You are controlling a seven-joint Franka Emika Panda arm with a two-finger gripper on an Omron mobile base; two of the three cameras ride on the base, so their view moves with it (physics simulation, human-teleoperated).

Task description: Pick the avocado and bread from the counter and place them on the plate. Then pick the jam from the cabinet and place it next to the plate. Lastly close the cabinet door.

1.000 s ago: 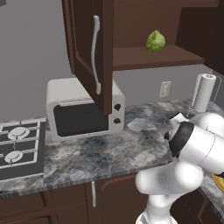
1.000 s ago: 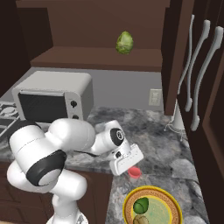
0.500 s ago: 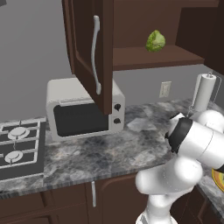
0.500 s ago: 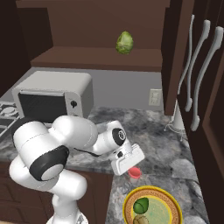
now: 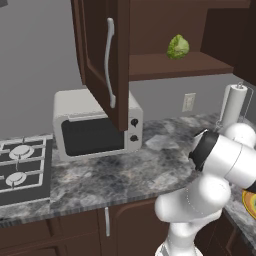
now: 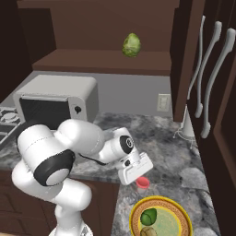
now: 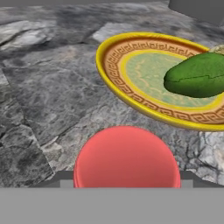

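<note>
We see the plate [image 7: 131, 94] with an orange-yellow rim carrying a brown key-fret band and a pale green centre. On it, the avocado [image 7: 199, 75] is dark glossy green and the bread [image 6: 148, 232] golden-brown. The jam [image 7: 127, 159] shows a flat pinkish-red top. The counter [image 7: 48, 96] is grey marbled stone — veined pale and dark. The cabinet door [image 5: 102, 55] is dark brown with a silver handle, the microwave [image 5: 95, 122] off-white — its window black — and the leafy ball [image 6: 132, 44] pale green.

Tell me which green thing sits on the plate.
The avocado, small, dark and glossy, lies on the plate beside the bread. The paler leafy ball sits up on the cabinet shelf.
</note>
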